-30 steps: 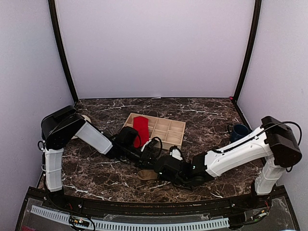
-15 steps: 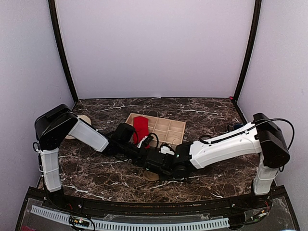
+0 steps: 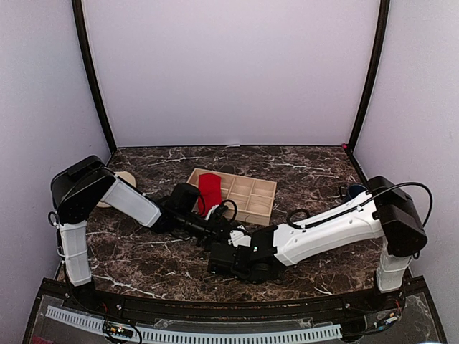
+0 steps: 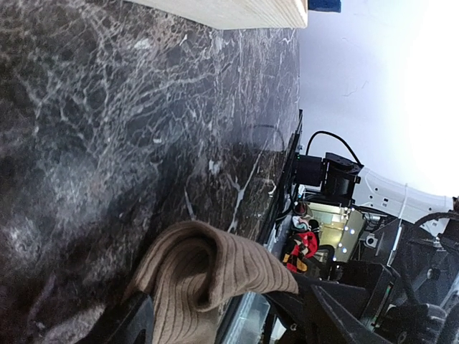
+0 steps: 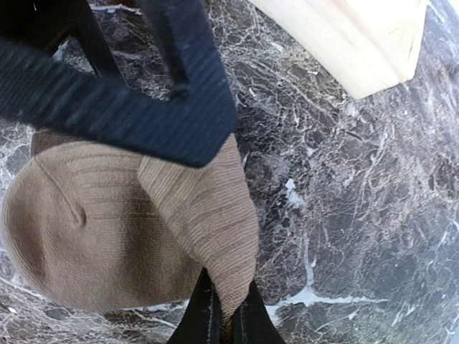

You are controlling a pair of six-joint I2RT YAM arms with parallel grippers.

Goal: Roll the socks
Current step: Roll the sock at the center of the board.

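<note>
step: rolling tan sock (image 5: 129, 229) on bench (image 5: 344, 215) | right hand (image 5: 224, 315) pinching folded sock edge | left hand (image 4: 215, 322) spread, straddling sock | red sock (image 3: 210, 190) lying in tray (image 3: 247, 192) | next: turning fold over, tight, keeping pinch

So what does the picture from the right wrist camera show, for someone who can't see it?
A tan-brown sock lies on a dark marbled table, with one folded edge pinched in the shut jaws of the right gripper at the bottom. A blurry dark part of the other arm crosses the top, and a pale wooden tray corner sits top right.
</note>
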